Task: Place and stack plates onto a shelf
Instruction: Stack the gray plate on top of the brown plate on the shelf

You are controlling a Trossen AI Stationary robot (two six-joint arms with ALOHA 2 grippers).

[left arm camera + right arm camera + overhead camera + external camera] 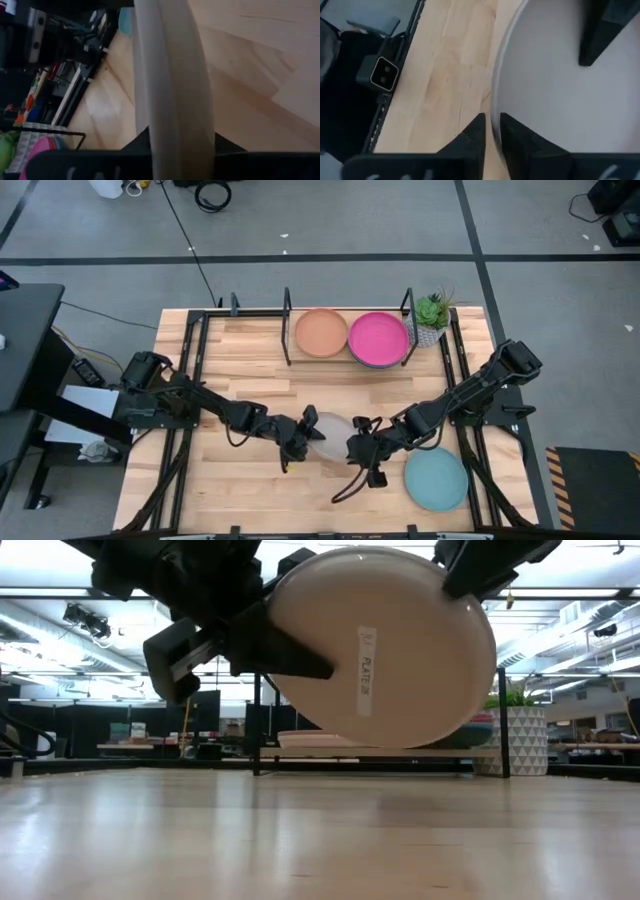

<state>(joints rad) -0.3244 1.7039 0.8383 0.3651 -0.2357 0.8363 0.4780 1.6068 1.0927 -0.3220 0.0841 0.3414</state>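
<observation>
A cream plate (330, 430) (390, 650) hangs in the air over the table's near middle, tilted steeply, its labelled underside facing the near edge. My left gripper (305, 435) (175, 145) is shut on its left rim. My right gripper (358, 442) (492, 125) is shut on its right rim. At the table's far edge stands the black rod shelf (289, 310), which carries an orange plate (320, 332) and, to its right, a magenta plate (378, 338) on top of a stack. A light teal plate (436, 480) lies flat on the table at near right. My left gripper pinches the cream plate's left rim (172, 115) between its two fingers, coming level from the table's left. One finger (290, 650) lies on the underside. The plate is lifted clear and stands tilted on edge. My right gripper pinches the opposite rim (495, 107) between its fingers (476, 135), coming from the table's right. In the low view it meets the plate's upper right edge (470, 580). The plate is clear of the table.
A small potted green plant (432, 315) (515, 735) stands right of the shelf. Black frame rails (190, 380) run along the table's left and right sides. Bare wood (250, 380) lies between the grippers and the shelf.
</observation>
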